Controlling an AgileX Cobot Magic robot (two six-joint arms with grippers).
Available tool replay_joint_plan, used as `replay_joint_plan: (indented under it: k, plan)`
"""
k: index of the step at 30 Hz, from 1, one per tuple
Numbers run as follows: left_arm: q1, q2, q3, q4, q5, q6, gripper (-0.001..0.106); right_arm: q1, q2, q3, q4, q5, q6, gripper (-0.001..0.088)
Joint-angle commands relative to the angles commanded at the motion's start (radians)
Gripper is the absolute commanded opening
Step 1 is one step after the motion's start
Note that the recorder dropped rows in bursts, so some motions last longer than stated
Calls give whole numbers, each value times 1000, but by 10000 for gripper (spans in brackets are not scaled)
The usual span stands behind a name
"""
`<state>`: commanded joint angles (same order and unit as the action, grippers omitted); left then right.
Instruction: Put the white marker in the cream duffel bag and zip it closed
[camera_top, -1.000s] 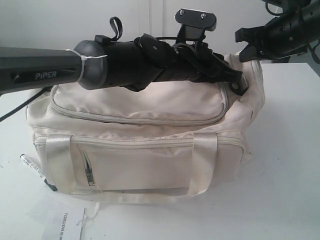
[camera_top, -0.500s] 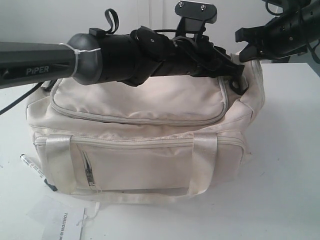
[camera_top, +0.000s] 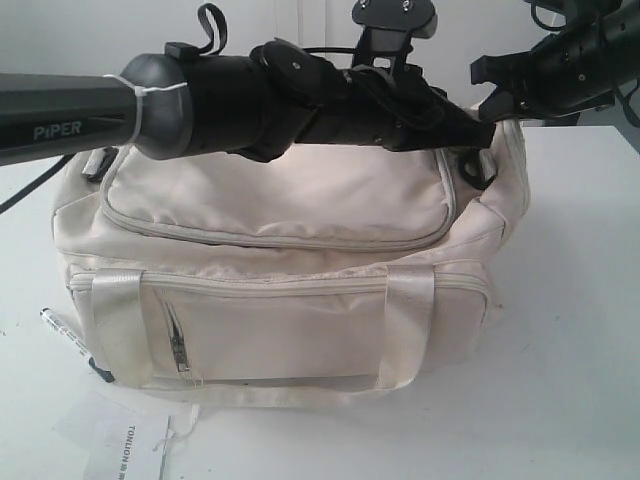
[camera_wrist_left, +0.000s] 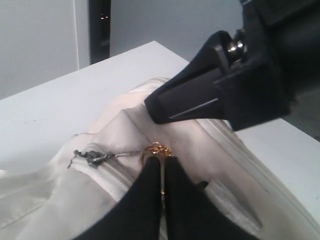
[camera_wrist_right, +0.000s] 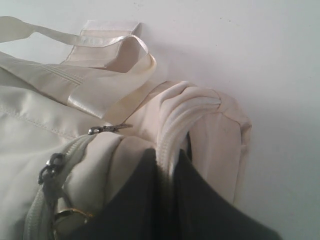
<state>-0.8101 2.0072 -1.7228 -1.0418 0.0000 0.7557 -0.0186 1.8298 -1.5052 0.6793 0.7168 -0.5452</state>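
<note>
Grip: your left gripper (camera_wrist_left: 162, 167) has its jaws pressed together on the gold ring pull (camera_wrist_left: 156, 149) of the bag's top zip. Only the left wrist view shows this, because the arm hides it in the exterior view.
Pinch: your right gripper (camera_wrist_right: 167, 165) is narrow, nipping a bunched fold of the bag's end seam. You see that hold only in its own wrist view. In the left wrist view it is just a black body close above the ring.
Grey pull (camera_wrist_left: 90, 157): lies on the zip near the ring and touches neither gripper.
Bag (camera_top: 300, 300): cream, upright on the table (camera_top: 570, 300), with its front pocket toward the exterior camera. Both grippers meet at its right end in that view.
Marker (camera_top: 65, 330): outside the bag, lying on the table against the bag's lower left corner in the exterior view. Neither wrist view shows it.
Tag (camera_top: 125, 445): printed paper on the table in front of the bag, near the marker, seen in the exterior view only.
</note>
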Motion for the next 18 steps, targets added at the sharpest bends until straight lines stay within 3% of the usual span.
replay_joint_plan:
  k: [18]
  plan:
    - [0,-6,0,0,83,-57,0,0,0,0,0,0,0,0]
